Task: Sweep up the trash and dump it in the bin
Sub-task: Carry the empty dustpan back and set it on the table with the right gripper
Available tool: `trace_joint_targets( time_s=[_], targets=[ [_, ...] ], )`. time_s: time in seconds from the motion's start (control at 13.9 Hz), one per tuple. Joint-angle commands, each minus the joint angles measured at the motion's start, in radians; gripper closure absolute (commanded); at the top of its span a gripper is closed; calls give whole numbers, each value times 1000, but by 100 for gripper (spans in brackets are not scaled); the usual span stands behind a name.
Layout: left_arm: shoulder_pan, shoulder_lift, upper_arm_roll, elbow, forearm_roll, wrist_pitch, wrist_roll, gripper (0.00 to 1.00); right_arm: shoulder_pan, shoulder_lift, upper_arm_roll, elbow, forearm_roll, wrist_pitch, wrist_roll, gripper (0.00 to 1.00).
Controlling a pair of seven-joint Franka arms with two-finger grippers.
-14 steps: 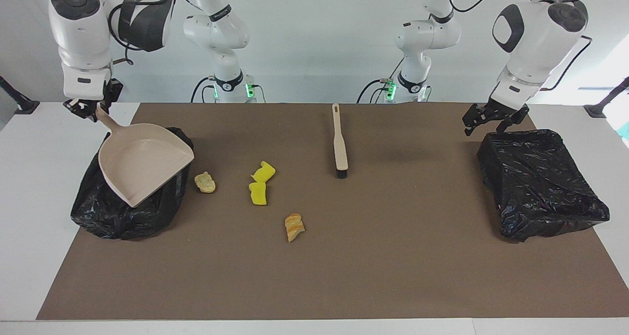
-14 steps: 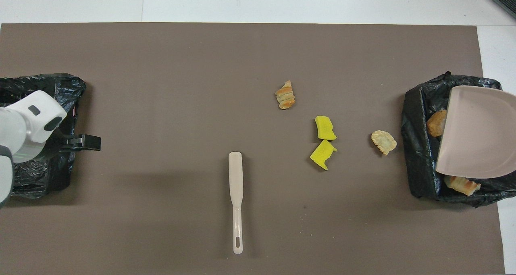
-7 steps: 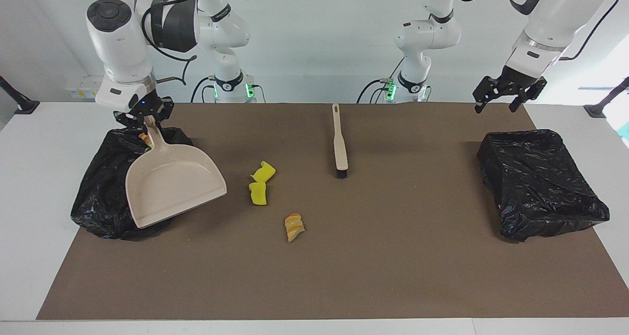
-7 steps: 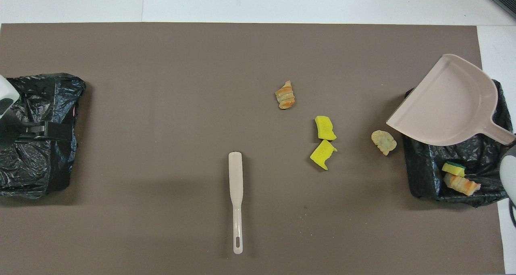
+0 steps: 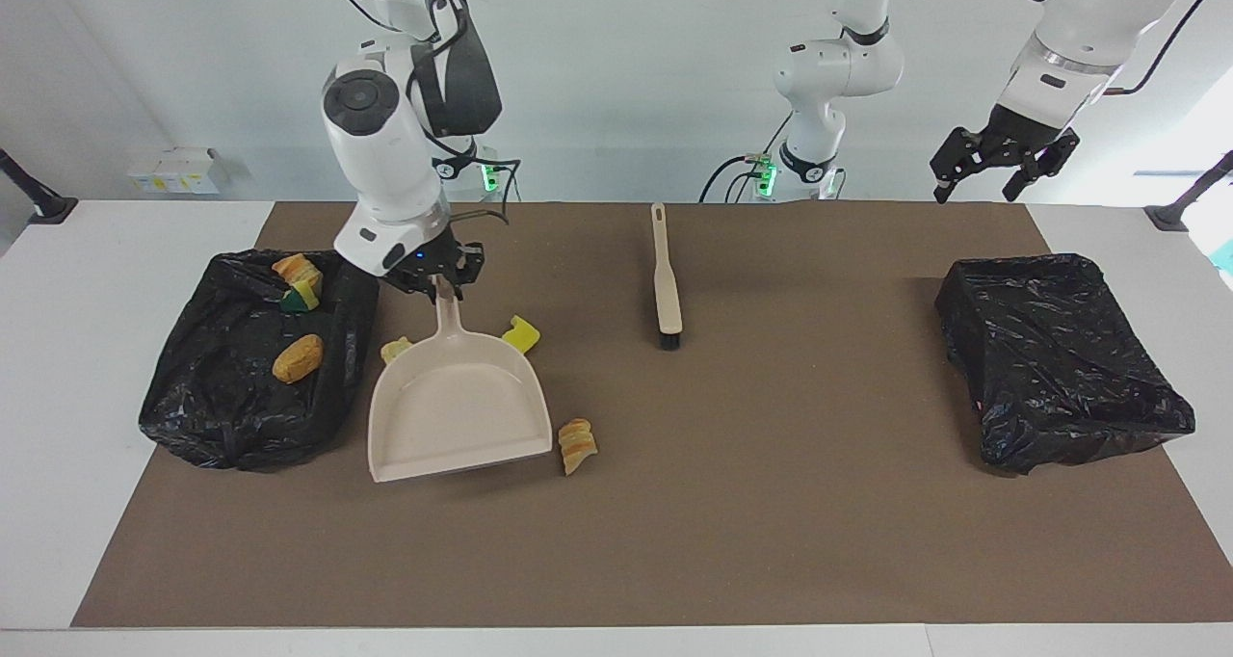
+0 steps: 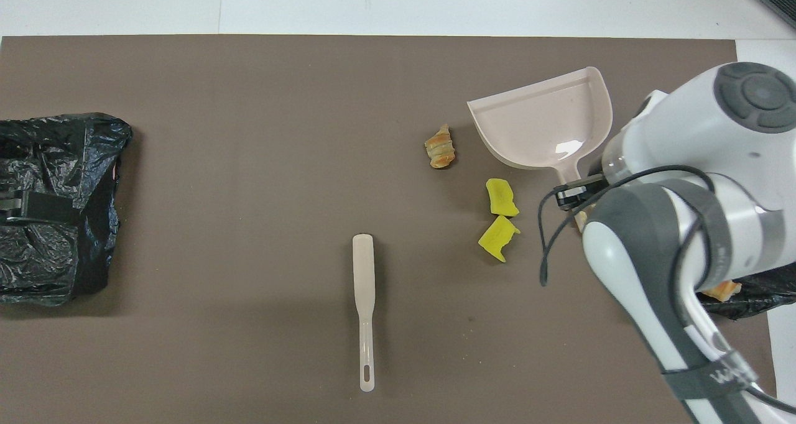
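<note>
Loose trash lies mid-mat toward the right arm's end: two yellow sponge chunks [image 6: 500, 197], a striped bread lump [image 5: 577, 445] and a pale lump [image 5: 395, 350] partly hidden by the dustpan [image 5: 457, 410]. More scraps [image 5: 297, 357] lie in the bin [image 5: 207, 416] at that end. The right gripper [image 5: 441, 286] is clamped on the dustpan's handle, pan beside the striped lump. The brush [image 5: 665, 276] lies apart, near the mat's robot-side edge. The left gripper [image 5: 996, 161], jaws apart, waits over the edge near the second bin [image 5: 1060, 363].
</note>
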Motion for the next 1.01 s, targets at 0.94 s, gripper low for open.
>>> trace_joint_targets(
  time_s=[0.94],
  targets=[
    [12,-6,-5,11,15,-20,2,0,321,486,7,523,76,122,489,100]
  ],
)
